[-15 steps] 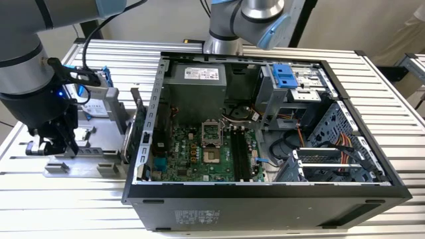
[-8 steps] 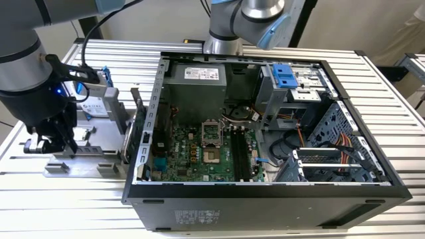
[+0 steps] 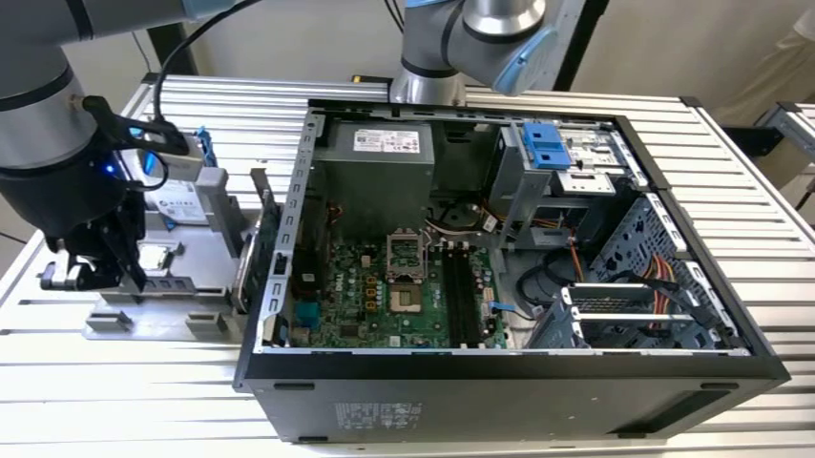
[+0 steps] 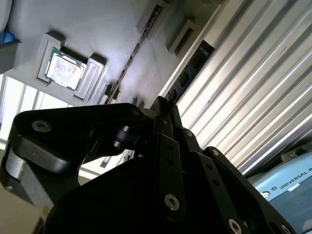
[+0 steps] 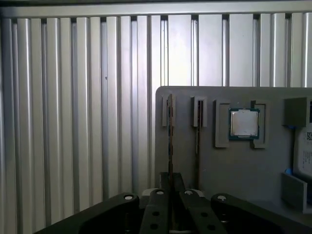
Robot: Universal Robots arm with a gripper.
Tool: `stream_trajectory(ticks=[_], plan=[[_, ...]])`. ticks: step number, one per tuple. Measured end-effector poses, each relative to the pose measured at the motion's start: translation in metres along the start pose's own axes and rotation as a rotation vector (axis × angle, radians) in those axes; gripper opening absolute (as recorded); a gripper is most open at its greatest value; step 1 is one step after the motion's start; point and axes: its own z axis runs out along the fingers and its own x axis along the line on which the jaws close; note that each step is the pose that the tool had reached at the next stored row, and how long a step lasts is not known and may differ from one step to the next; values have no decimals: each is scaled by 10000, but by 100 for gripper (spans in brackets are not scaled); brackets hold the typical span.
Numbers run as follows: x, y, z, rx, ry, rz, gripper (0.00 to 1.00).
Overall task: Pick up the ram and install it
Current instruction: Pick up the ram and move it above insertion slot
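Pincer (image 5: 170, 179): you had it narrow, clamped on ram (image 5: 169, 131).
Ram: held on edge above gray tray (image 5: 234, 175) slot, nr CPU (image 5: 243, 123).

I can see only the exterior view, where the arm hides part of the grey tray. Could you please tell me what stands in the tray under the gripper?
Observer: In the first wrist view, two thin sticks are on edge, side by side: the ram, held above the grey tray, and a second stick, standing in it.
Operator: Thank you. Which of the two is the gripper lined up with?
Observer: The gripper sits in line with the ram, which is the stick farther from the CPU.
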Motion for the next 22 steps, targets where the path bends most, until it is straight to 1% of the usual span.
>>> stream_trajectory(ticks=[22], plan=[[6,5,-157,-1,1,-1,0]])
